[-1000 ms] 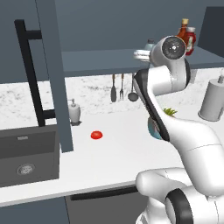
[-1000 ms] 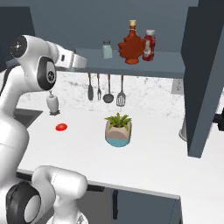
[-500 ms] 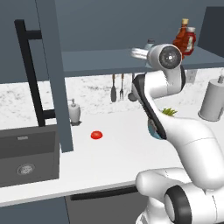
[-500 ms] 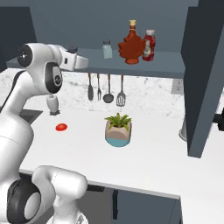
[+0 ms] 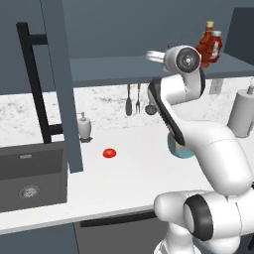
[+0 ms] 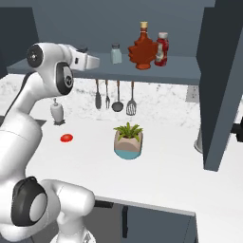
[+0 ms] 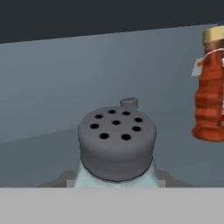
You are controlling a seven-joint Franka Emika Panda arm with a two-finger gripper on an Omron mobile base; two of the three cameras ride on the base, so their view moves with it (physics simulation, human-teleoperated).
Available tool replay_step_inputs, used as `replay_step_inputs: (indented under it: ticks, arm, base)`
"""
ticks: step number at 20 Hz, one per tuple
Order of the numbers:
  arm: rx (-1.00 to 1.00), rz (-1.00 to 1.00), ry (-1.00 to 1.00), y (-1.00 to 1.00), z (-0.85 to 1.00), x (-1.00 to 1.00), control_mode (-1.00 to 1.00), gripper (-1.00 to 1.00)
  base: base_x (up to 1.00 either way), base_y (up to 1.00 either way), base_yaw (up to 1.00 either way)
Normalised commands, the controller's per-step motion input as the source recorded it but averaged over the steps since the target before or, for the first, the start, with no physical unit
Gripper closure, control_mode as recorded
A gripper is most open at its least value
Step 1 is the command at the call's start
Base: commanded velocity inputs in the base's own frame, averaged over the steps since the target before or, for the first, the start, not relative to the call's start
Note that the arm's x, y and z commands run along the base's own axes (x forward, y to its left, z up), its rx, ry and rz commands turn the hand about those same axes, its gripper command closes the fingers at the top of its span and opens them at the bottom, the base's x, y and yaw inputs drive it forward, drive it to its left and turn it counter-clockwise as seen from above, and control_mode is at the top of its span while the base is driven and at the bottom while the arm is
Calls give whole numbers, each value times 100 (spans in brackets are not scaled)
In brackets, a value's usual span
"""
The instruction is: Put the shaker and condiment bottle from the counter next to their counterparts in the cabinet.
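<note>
Raised to shelf height, the hand reaches out level over the cabinet shelf. In the hand view a shaker sits close up between the fingers, its grey cap with its ring of holes facing the camera and pale glass below; the fingers seem closed on it, though the tips themselves are mostly hidden behind it. Just beyond its cap, a second grey cap peeks up. In the right base view this other shaker stands upright on the shelf, just past the hand's tip. Next along the shelf stands the condiment bottle, red-brown with a tan cap, and the ketchup bottle stands just beside it, white cap up.

Under the shelf, utensils hang against the speckled wall. On the white desk below stand a small potted plant, a flat red thing and a white soap pump bottle. From the left base view, the sink basin lies at the desk's left end, with the cabinet door and its long black handle hanging open above it. A grey canister stands at the far right.
</note>
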Motion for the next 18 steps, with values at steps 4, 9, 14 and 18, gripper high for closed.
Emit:
replay_step_inputs:
  ticks: [4,9,14,18]
  arm:
    - [-11,0,7,-1,9,16,-100,100]
    - [-9,0,1,-1,-8,30,-100,100]
    - [-2,0,0,-2,-20,31,-100,100]
    - [0,0,0,-3,-10,35,-100,100]
  base:
    - [0,0,0]
    - [0,0,0]
    - [0,0,0]
    - [0,0,0]
